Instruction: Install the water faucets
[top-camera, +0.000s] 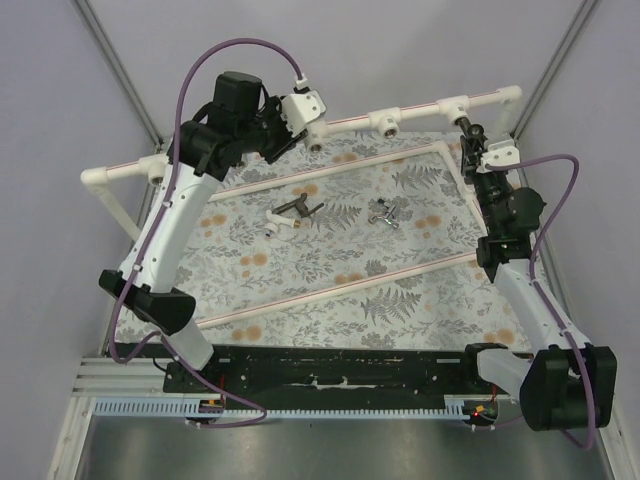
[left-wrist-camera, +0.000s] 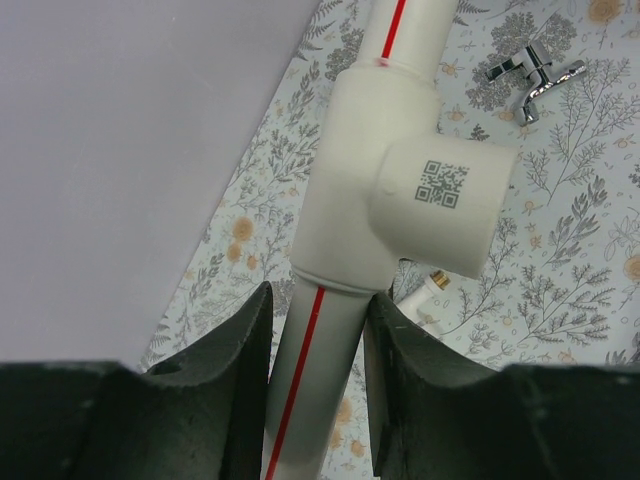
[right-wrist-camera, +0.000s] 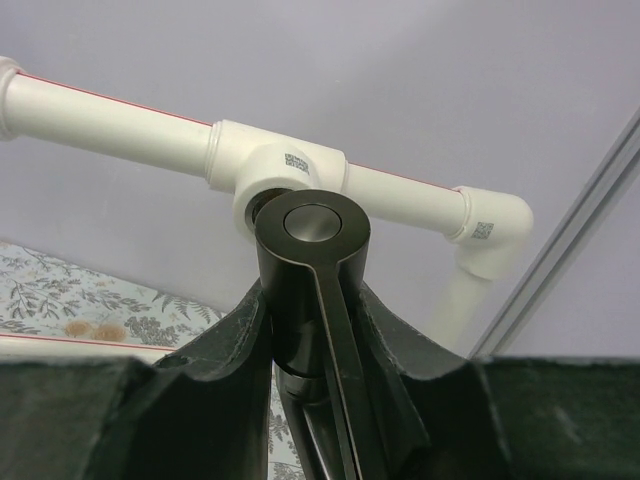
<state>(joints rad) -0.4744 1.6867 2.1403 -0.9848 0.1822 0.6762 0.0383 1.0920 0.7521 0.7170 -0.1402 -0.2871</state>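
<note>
- Your left arm was extended to the far edge of the worktop (top-camera: 330, 275), left of centre. The left gripper (left-wrist-camera: 320, 296) was clenched on the white pipe frame (left-wrist-camera: 350, 190), just below a tee socket.
- Your right arm lay along the right edge, toward the far-right corner. The right gripper (right-wrist-camera: 312, 292) grasped the long dark faucet (right-wrist-camera: 312, 235), its head at a socket.
- The shorter dark faucet (top-camera: 290, 212) and the silver faucet (top-camera: 385, 213) lay mid-worktop, apart.

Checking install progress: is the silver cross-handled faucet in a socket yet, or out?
Out. The silver faucet lies loose on the patterned mat, apart from the white pipe frame.
</note>
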